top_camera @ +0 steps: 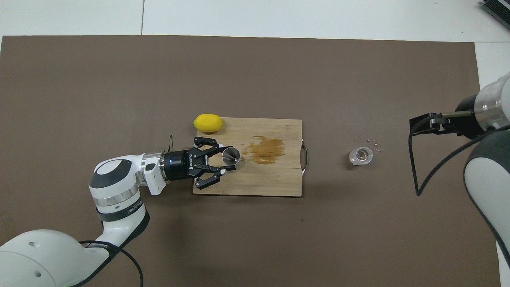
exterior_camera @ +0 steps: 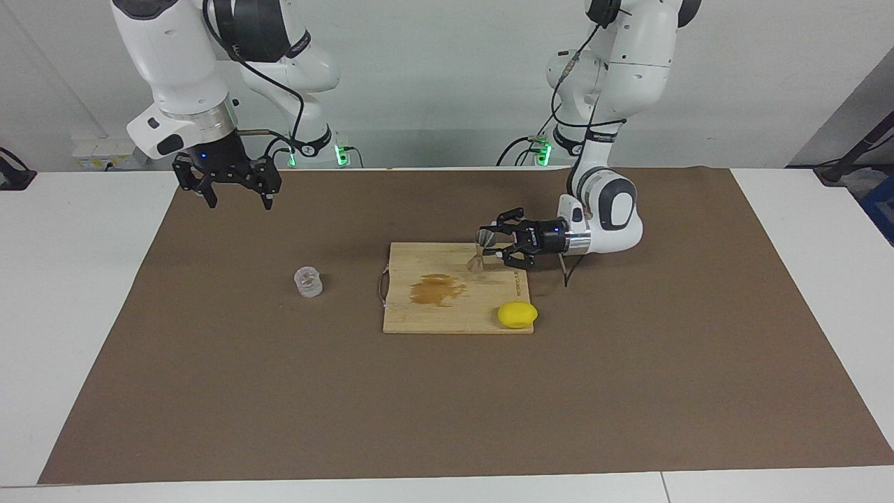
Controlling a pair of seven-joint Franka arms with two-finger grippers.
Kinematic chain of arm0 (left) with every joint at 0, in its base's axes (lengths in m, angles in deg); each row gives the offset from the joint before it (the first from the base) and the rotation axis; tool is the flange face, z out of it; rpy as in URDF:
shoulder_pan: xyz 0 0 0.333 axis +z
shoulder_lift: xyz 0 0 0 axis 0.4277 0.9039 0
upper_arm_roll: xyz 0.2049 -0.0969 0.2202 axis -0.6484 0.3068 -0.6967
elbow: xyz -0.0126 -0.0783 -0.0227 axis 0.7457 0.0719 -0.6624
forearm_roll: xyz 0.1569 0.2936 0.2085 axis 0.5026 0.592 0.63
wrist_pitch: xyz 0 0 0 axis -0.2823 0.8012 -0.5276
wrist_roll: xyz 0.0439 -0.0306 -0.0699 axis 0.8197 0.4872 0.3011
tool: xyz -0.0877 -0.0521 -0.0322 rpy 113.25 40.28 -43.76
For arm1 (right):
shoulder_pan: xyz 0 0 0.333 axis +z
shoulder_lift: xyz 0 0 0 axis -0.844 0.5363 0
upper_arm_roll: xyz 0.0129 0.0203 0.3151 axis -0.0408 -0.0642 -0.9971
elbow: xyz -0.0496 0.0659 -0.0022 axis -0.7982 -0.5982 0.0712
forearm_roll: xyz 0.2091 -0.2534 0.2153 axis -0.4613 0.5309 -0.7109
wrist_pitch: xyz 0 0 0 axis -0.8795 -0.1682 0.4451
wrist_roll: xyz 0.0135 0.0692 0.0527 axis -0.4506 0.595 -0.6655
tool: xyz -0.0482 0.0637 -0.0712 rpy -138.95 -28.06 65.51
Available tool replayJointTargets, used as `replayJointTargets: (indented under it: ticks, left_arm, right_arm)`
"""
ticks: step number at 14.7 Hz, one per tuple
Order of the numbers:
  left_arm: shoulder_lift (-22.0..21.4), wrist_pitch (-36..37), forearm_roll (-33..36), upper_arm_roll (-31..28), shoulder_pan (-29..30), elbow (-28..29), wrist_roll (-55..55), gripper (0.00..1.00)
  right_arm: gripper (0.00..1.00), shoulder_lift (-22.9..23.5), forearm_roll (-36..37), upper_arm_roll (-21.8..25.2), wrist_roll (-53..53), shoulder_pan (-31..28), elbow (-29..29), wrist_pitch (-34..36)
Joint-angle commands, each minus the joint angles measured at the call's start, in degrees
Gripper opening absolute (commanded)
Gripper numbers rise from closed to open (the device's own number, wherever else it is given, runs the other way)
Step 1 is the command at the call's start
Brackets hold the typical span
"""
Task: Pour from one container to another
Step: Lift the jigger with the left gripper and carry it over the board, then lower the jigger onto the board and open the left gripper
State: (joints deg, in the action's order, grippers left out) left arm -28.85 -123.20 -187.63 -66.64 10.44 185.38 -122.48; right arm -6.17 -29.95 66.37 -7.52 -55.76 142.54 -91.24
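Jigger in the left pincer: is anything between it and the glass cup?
Nothing upright. The jigger hangs over the cutting board; only the flat board and bare mat lie toward the glass cup.

Bright, even light from above — soft faint shadows on the brown mat (exterior_camera: pixel 447 391), both views sharp, no glare.

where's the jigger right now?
The metal jigger is held upright in the left gripper, over the cutting board, beside the brown stain, toward the left arm's end.
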Motion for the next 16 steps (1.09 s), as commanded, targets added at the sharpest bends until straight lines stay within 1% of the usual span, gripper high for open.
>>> replayJointTargets:
  ticks: [1, 3, 7, 11, 16]
  left_arm:
    - [-2.05, -3.48, -5.37, -0.87, -4.70, 1.57, -0.82, 0.29]
    - [-1.70, -6.29, -9.40, -0.69, -7.52, 1.39, -2.83, 0.28]
    - [-1.44, -9.02, -14.16, -0.69, -11.57, 1.04, -3.28, 0.29]
    - [-1.08, -11.66, -14.70, -0.69, -12.02, 0.60, -7.49, 0.28]
    - [-0.91, -12.28, -15.40, -0.69, -12.72, 0.86, -9.43, 0.28]
  right_arm:
    - [1.00, 0.14, 0.09, -0.19, -0.65, -0.57, -0.39, 0.16]
    - [1.00, 0.14, 0.09, -0.19, -0.57, -0.57, -0.39, 0.16]
    - [1.00, 0.14, 0.09, -0.19, -0.57, -0.57, -0.39, 0.16]
    - [1.00, 0.14, 0.09, -0.19, -0.65, -0.57, -0.48, 0.16]
    - [1.00, 0.14, 0.09, -0.19, -0.56, -0.66, -0.39, 0.16]
